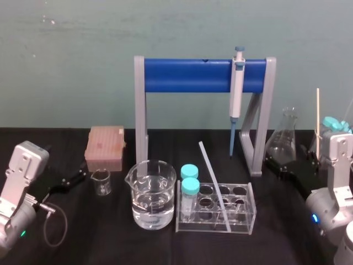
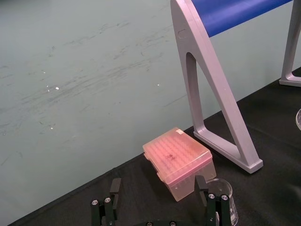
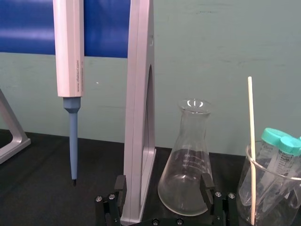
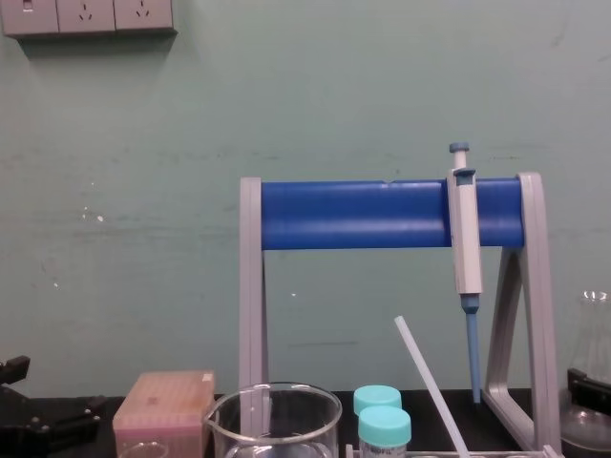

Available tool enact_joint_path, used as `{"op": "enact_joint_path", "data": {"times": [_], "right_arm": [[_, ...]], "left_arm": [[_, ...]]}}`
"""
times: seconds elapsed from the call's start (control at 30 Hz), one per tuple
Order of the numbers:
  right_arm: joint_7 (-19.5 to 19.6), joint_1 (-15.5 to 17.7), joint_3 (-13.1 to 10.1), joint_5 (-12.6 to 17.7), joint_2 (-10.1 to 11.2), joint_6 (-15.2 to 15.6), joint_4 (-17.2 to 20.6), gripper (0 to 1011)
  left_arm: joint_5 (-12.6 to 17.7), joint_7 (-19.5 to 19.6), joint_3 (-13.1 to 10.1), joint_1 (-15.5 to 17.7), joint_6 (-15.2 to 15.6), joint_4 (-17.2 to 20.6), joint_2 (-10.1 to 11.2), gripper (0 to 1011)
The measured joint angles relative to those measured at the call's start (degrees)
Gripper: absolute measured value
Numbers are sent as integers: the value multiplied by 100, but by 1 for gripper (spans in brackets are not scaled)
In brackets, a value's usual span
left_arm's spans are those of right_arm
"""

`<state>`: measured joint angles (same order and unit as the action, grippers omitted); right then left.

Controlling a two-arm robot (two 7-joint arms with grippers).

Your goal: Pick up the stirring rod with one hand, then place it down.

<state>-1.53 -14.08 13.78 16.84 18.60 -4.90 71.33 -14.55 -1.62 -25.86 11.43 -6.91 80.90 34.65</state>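
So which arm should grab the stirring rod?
Right. The right pincer sits open nearer the rod leaning in the tube rack; the left pincer is farther, with the big beaker between.

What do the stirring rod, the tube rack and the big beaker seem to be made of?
Stirring rod: probably glass, milky translucent, smooth and straight.
Tube rack: likely clear acrylic, flat see-through walls with bright edges.
Big beaker: looks like glass, fully transparent, glossy rim, clear liquid inside.
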Motion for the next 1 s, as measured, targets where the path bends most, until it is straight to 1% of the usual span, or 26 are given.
{"op": "enact_joint_path", "data": {"times": [1.0], "right_arm": [[-57, -12, 20, 34, 30, -52, 50, 1000]], "left_arm": [[0, 0, 0, 0, 0, 0, 0, 1000]]}}
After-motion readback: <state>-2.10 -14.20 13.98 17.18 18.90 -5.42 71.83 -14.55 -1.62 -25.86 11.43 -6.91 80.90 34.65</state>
